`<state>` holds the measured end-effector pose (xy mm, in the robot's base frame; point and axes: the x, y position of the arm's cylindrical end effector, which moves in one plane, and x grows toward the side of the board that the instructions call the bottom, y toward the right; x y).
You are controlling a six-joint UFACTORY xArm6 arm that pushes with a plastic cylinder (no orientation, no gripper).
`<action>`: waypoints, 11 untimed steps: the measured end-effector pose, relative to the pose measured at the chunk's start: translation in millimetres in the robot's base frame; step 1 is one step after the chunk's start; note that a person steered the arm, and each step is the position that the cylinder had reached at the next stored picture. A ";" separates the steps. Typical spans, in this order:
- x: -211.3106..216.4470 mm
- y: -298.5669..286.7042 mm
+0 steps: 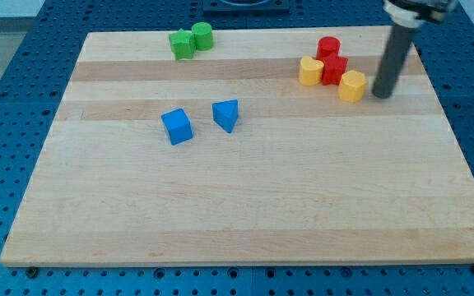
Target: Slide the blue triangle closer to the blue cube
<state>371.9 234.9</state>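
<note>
The blue triangle [227, 115] lies on the wooden board, left of the middle. The blue cube [176, 126] sits a short gap to its left, slightly lower in the view. The two do not touch. My tip [383, 92] rests on the board at the view's upper right, far to the right of both blue blocks. It stands just right of a yellow block [352, 85], close to it.
Near my tip is a cluster: a red cylinder [328, 47], a red block [334, 70], a yellow heart-like block [309, 71]. A green block [182, 44] and green cylinder [202, 35] sit at the top left. The board's right edge [451, 123] is close to my tip.
</note>
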 end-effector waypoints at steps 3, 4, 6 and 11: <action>-15.4 -119.3; -15.4 -140.9; -37.3 -226.6; -56.6 -117.2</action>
